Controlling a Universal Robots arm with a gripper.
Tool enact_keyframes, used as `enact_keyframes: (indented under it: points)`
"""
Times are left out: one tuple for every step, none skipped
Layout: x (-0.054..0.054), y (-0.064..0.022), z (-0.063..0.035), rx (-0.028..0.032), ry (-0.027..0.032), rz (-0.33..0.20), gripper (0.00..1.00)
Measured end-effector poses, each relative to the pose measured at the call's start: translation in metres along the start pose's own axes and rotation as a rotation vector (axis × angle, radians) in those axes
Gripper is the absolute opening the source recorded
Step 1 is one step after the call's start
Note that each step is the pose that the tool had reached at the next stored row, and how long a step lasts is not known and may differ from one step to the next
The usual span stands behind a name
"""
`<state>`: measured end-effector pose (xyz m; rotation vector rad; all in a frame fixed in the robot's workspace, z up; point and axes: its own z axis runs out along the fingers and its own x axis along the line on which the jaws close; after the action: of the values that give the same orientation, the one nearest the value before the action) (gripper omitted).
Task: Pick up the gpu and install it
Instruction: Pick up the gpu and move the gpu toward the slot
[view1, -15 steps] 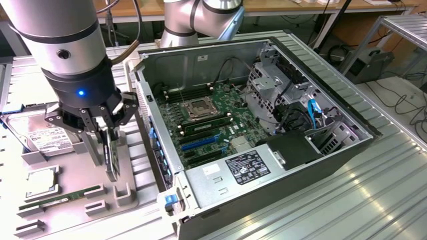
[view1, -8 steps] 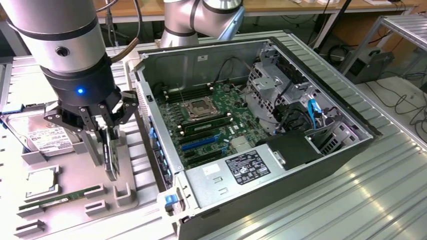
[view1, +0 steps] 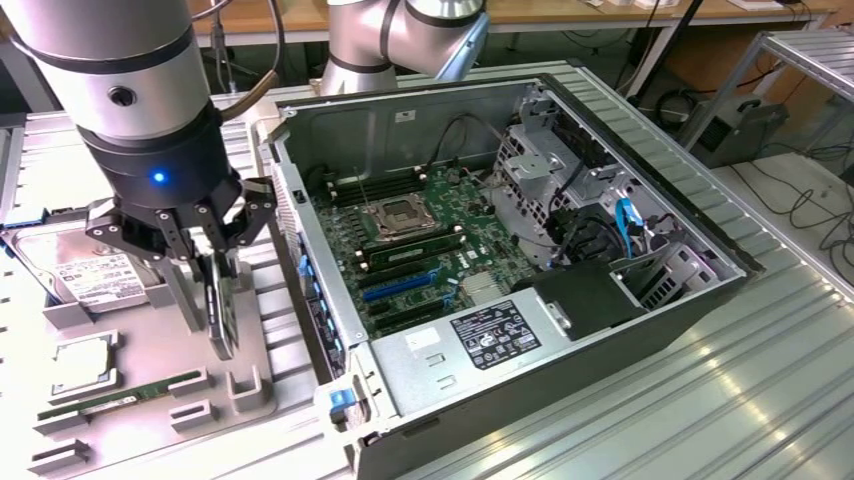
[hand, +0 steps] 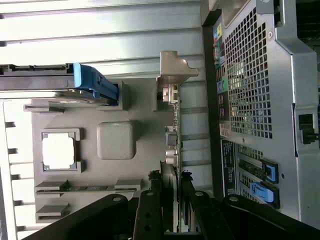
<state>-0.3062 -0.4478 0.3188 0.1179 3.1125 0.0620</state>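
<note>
My pincer hangs straight down over a grey moulded plastic tray. The tray lies on a ribbed metal bench, just beside an open computer tower case of black and silver metal.

Both fingers are drawn in narrow, one on each face of the gpu, and clasp it near its upper edge. It is a thin flat black expansion card, and it hangs upright from my fingers, lifted above the side of the tray nearest the case. Its lower edge hangs free above the tray, with its lower end in plain view.

In the wrist view I see the card edge-on, so neither face can be read. Its slim pale metal bracket juts out at the end farthest from my fingers. My dark linkages cover the exact spots where the pads meet the card.

A silver hard drive with a white label lies at a tray corner away from the case, partly behind my linkage. A square silver processor chip and a narrow green memory stick sit in their own pockets, well apart from the card.

Inside the case lies a green motherboard. Its far side is hidden under drive cages and cables.
</note>
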Motion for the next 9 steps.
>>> enact_keyframes:
  points:
    - [0.0000,0.0000,-0.0005,0.0000,0.0000,0.000,0.26]
    - [0.0000,0.0001,-0.0011,0.0000,0.0000,0.000,0.26]
    - [0.0000,0.0001,-0.0016,0.0000,0.0000,0.000,0.26]
    - [-0.0001,0.0001,-0.0021,0.0000,-0.0001,0.000,0.26]
    - [-0.0001,0.0001,-0.0027,0.0001,0.0001,0.000,0.26]
    - [-0.0001,0.0002,-0.0034,0.0000,0.0000,0.000,0.26]
    - [-0.0001,0.0002,-0.0040,0.0001,0.0000,0.000,0.26]
    - [-0.0001,0.0002,-0.0046,0.0000,0.0000,0.000,0.26]
    - [-0.0001,0.0002,-0.0051,0.0000,0.0000,0.000,0.26]
